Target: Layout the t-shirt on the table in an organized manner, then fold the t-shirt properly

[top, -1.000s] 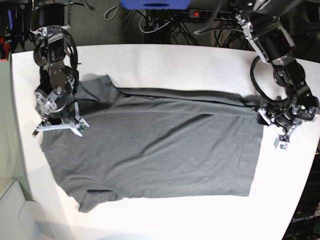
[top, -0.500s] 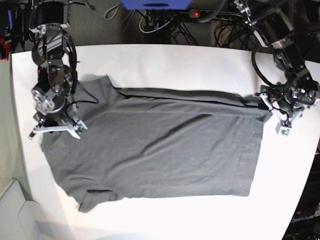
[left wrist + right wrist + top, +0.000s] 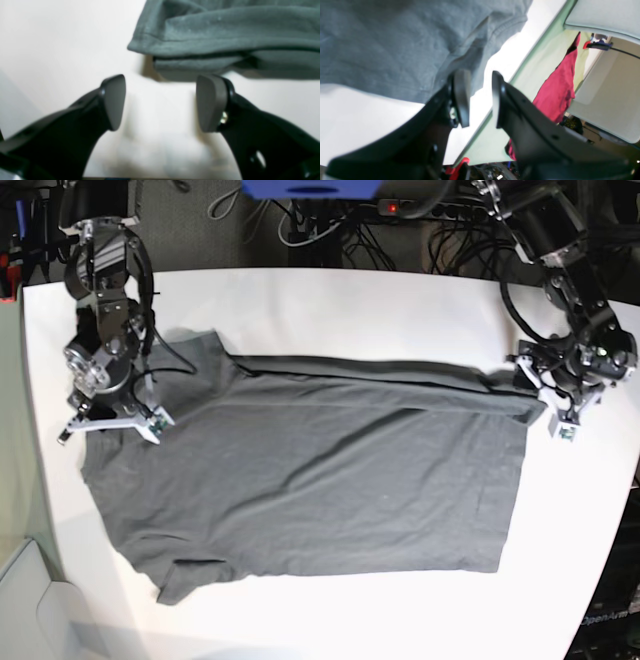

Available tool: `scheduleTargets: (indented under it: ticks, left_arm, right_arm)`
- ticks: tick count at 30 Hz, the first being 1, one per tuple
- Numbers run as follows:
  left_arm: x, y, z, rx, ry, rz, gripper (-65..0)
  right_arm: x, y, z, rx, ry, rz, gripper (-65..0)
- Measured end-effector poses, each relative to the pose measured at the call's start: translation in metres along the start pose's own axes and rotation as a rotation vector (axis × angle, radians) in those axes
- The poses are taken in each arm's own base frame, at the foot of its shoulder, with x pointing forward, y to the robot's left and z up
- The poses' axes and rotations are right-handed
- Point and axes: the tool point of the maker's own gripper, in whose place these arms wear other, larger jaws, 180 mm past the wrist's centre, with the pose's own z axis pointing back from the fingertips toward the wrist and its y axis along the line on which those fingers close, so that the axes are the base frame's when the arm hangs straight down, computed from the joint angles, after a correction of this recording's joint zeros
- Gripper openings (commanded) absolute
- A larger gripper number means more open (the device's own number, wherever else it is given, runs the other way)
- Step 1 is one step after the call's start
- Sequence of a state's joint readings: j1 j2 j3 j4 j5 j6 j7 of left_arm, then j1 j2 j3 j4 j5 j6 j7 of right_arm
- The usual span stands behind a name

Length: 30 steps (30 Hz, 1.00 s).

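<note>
The dark grey t-shirt [image 3: 320,470] lies spread flat across the white table [image 3: 350,300], sleeves toward the left of the base view and hem toward the right. Its far edge is folded over in a narrow strip. My right gripper [image 3: 110,415] hovers over the shirt's left shoulder area; in the right wrist view it [image 3: 478,75] stands open by a narrow gap, the fabric edge [image 3: 395,50] just behind one finger. My left gripper [image 3: 545,395] sits at the far hem corner. In the left wrist view it [image 3: 160,100] is open with bare table between the pads and the folded hem [image 3: 225,37] just beyond.
Cables and a power strip [image 3: 400,208] lie past the table's far edge. A grey panel [image 3: 25,600] stands off the near-left corner. Off the table's left edge lie a pale green surface and a red cloth [image 3: 560,82].
My right gripper has opened and let go of the shirt, drawing slightly toward the far edge. My left gripper has widened a little and also drawn back from the hem corner.
</note>
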<state>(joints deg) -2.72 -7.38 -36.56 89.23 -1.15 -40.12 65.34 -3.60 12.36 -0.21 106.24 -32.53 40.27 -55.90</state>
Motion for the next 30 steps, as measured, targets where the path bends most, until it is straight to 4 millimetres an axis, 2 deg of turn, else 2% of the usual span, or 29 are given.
scheduleTargets:
  ticks: [3, 5, 7, 10, 14, 18, 23, 30]
  left_arm:
    - [-0.004, -0.004, -0.001, -0.008, 0.006, 0.002, -22.2]
    - [-0.011, -0.007, 0.000, -0.011, 0.015, 0.000, -22.1]
    - [-0.018, -0.007, 0.004, 0.000, 0.025, -0.010, -22.1]
    - [-0.020, -0.006, 0.009, 0.011, 0.020, -0.017, -22.0]
    - [-0.024, -0.009, 0.007, 0.003, 0.012, 0.020, -22.0]
    - [-0.029, -0.004, 0.008, 0.015, 0.013, 0.059, -22.0]
    - [-0.003, -0.001, 0.009, 0.017, -0.083, 0.065, -22.0]
    - [0.001, -0.003, 0.004, 0.004, -0.113, 0.071, -22.0]
  right_arm:
    - [-0.019, 0.003, -0.002, 0.008, 0.059, -0.010, -48.5]
    - [-0.020, 0.004, -0.002, 0.010, 0.054, -0.009, -47.1]
    - [-0.022, 0.005, -0.003, 0.015, 0.047, -0.018, -43.1]
    - [-0.039, 0.007, -0.003, 0.019, 0.098, -0.030, -35.6]
    - [-0.036, 0.007, -0.003, 0.018, 0.083, -0.031, -28.5]
    - [-0.043, 0.012, -0.003, 0.027, 0.099, -0.029, -28.4]
    - [-0.041, 0.013, -0.003, 0.030, 0.092, -0.032, -28.4]
    - [-0.041, 0.013, -0.003, 0.031, 0.090, -0.032, -28.5]
